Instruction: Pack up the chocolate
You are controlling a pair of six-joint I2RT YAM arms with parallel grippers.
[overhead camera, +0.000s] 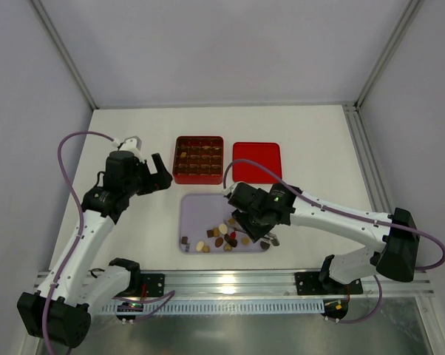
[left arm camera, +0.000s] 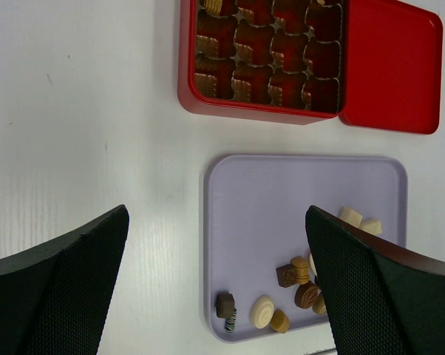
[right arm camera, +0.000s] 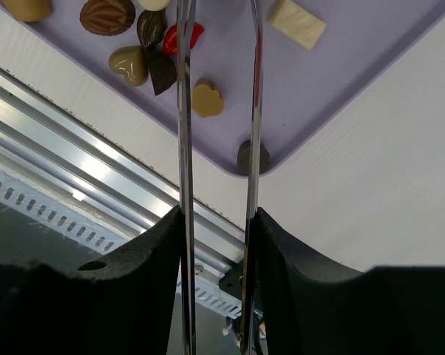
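The chocolate (overhead camera: 224, 238) lies loose along the near edge of the lilac tray (overhead camera: 205, 208). In the left wrist view, brown, tan and cream pieces (left arm camera: 302, 285) sit in the tray's (left arm camera: 296, 192) near part. The red grid box (overhead camera: 198, 158) holds a few tan pieces (left arm camera: 205, 80) in its left compartments. My left gripper (overhead camera: 160, 176) is open and empty, above the table left of the box. My right gripper (overhead camera: 246, 226) hovers over the tray's near right part. Its two thin metal blades (right arm camera: 184, 111) stand apart with nothing between them, and their tips run out of view. A red sweet (right arm camera: 182, 35) and a dark one (right arm camera: 252, 157) show behind them.
The red lid (overhead camera: 256, 161) lies flat beside the box on its right, and it also shows in the left wrist view (left arm camera: 392, 66). An aluminium rail (overhead camera: 230, 281) runs along the table's near edge, close to the tray's (right arm camera: 333, 74) front corner. White walls enclose the table.
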